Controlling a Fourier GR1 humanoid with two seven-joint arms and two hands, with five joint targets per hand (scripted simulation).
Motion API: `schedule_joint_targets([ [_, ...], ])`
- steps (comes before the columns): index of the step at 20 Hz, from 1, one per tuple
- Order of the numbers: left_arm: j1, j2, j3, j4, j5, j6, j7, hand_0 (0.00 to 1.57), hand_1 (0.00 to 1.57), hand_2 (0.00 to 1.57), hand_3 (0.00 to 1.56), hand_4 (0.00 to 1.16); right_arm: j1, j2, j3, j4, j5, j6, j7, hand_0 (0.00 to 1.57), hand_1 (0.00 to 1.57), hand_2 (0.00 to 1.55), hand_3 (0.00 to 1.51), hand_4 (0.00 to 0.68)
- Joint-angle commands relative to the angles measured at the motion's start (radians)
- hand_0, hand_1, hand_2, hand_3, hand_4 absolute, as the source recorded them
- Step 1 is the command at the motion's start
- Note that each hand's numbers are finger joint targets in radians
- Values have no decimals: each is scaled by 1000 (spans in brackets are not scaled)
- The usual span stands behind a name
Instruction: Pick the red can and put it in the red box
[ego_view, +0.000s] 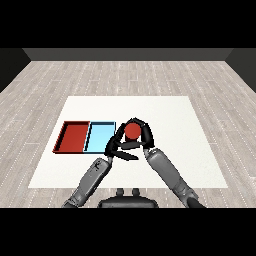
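1. Grey plank flooring runs out to a dark back wall, and the white table fills the middle of what I see from the head camera.
2. My right hand is out over the table near its middle, fingers and thumb curled round the red can, so I read it as gripping the can.
3. That red can sits inside the curl of the right hand, its round red top facing me; I cannot tell whether its base touches the table or hangs above it.
4. My left hand is just beside the right hand, on its left and slightly nearer to me, with the fingers looking fairly straight and spread; one dark finger reaches across under the right hand, and I cannot tell if it touches the can.
5. Immediately left of the left hand lies the light blue tray, its near right edge partly covered by that hand.
6. Beyond it, further left of both hands, lies the red tray, touching the blue one side by side, well apart from the can.
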Motion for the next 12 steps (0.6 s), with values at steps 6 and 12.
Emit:
schedule_joint_targets([
  [6,11,-2,42,3,11,-60,-60,0,0,0,0,0,61,66,70,-119,68,-12,67,1421,1421,1405,1364,520],
  [12,-98,-2,41,56,-23,135,56,0,0,0,0,478,4,67,155,27,-5,-87,-49,1454,1454,1417,1368,502],
])
